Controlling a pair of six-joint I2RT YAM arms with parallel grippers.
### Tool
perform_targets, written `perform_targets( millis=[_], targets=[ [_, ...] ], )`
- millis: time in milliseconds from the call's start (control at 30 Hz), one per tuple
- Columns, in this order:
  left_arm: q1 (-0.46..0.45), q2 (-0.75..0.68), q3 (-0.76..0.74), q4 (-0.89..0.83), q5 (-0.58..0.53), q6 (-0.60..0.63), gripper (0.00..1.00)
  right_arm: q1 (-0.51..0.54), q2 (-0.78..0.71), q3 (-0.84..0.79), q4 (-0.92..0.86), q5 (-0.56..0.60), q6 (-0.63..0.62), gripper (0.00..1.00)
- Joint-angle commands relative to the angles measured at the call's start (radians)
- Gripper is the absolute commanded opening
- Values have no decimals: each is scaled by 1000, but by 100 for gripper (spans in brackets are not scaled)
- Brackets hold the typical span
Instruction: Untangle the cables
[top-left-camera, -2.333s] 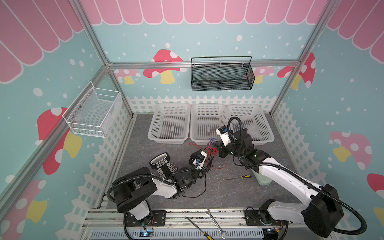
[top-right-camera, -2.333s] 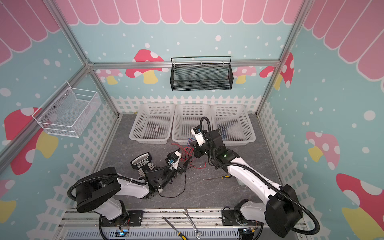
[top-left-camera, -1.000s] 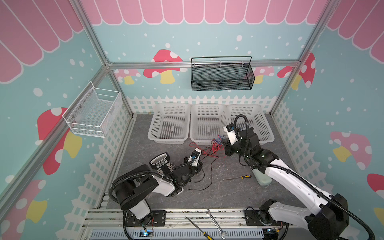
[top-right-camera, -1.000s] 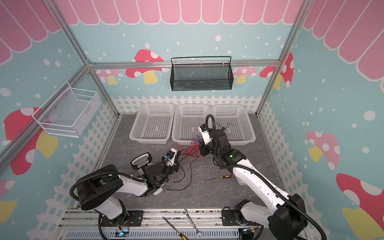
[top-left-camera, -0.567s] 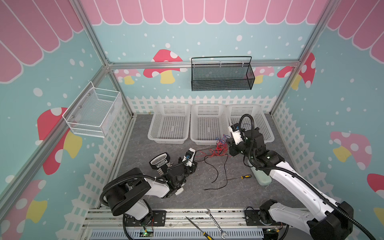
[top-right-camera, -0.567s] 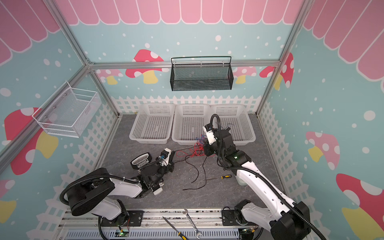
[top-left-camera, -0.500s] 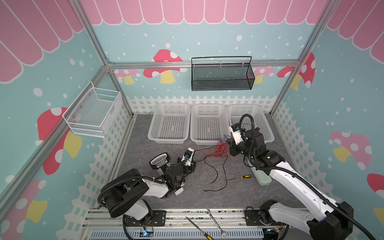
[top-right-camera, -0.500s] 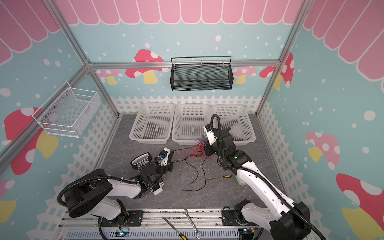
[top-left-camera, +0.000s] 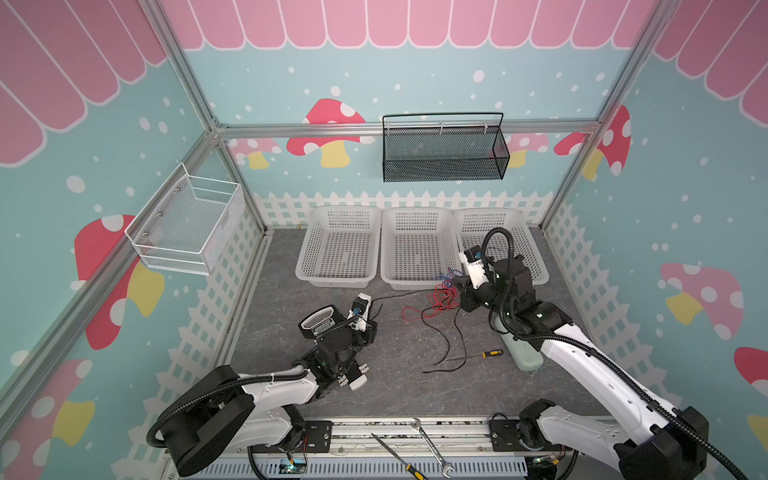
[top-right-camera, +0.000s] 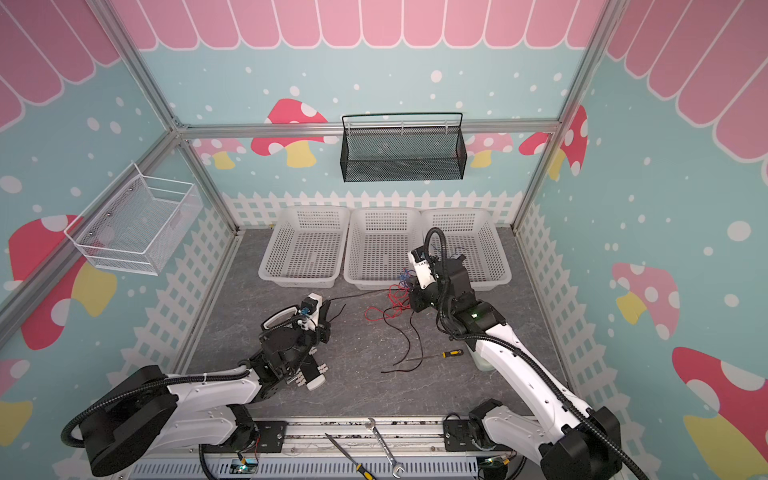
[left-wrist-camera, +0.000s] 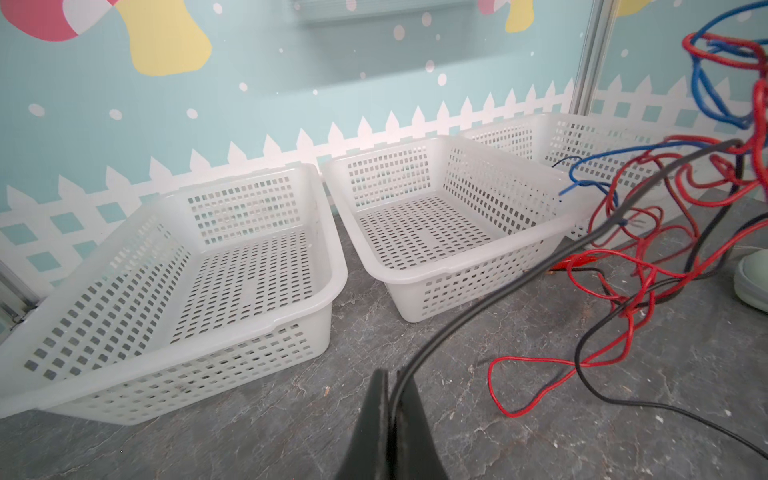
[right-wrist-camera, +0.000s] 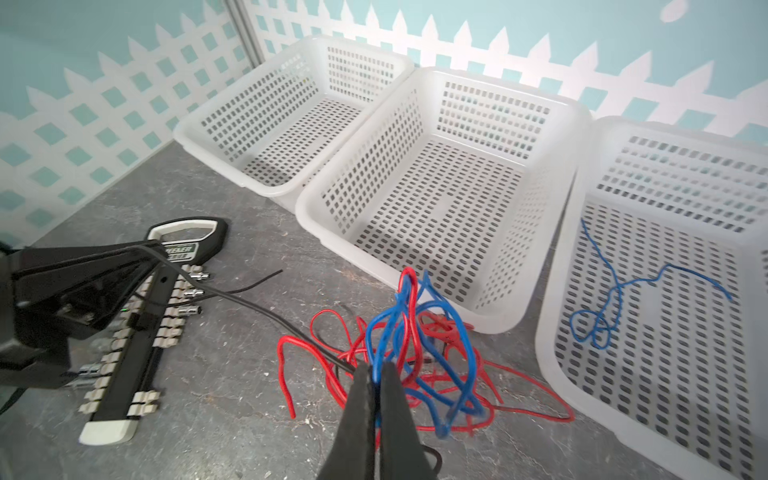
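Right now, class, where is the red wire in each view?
In a top view: red wire on the table, in front of the middle basket.
In a top view: red wire likewise.
Left wrist: beyond the black wire.
Right wrist: tangled with the blue wire.
Shared landmark: the middle basket.

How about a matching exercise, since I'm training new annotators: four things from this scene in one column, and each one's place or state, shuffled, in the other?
Things:
1. left gripper
2. right gripper
3. lone blue cable
4. screwdriver

Places or states:
A. lying in the rightmost white basket
B. shut on the black cable
C. shut on the tangled blue cable
D. lying on the table, near a loose end of black cable

Pairs: 1-B, 2-C, 3-A, 4-D
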Motion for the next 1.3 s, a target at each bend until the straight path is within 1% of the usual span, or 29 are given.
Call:
perform_targets(
  millis=[0, 67, 100, 133, 167, 233, 267, 333, 367, 433, 500, 600, 733, 933, 1067, 1267],
  targets=[
    [10, -9, 6, -95, 56, -17, 0, -5, 17, -21, 118, -202, -15, 0],
    [10, 1, 23, -116, 73, -18, 0, 1, 37, -24, 145, -240, -12, 0],
    [10, 8, 28, -110, 74, -18, 2, 4, 47, -28, 161, -251, -9, 0],
    [10, 18, 28, -90, 74, -18, 9, 7, 56, -31, 172, -259, -8, 0],
    [10, 26, 28, -74, 98, -16, 18, 10, 63, -35, 182, -267, -8, 0],
    [10, 42, 28, -41, 119, -17, 40, 14, 77, -45, 207, -281, -8, 0],
    [10, 47, 31, -34, 126, -15, 45, 14, 81, -51, 219, -291, -12, 0],
    [10, 54, 41, -34, 140, -13, 52, 16, 85, -72, 245, -306, -28, 0],
    [10, 56, 46, -34, 145, -10, 60, 17, 85, -81, 257, -312, -38, 0],
    [10, 50, 49, -27, 154, -6, 70, 18, 81, -106, 285, -323, -72, 1],
    [10, 36, 45, -13, 157, -3, 74, 18, 87, -116, 293, -313, -103, 2],
    [11, -9, 42, -18, 183, 0, 75, 18, 101, -130, 311, -290, -137, 2],
    [14, -68, 54, -72, 219, 5, 75, 17, 117, -144, 341, -285, -176, 3],
    [30, -117, 93, -130, 277, -13, 73, 18, 125, -155, 359, -314, -236, 5],
    [40, -87, 159, -160, 364, -38, 70, 19, 101, -179, 400, -359, -263, 6],
    [41, 52, 248, -108, 483, -87, 65, 23, 86, -191, 429, -387, -281, 6]
  ],
)
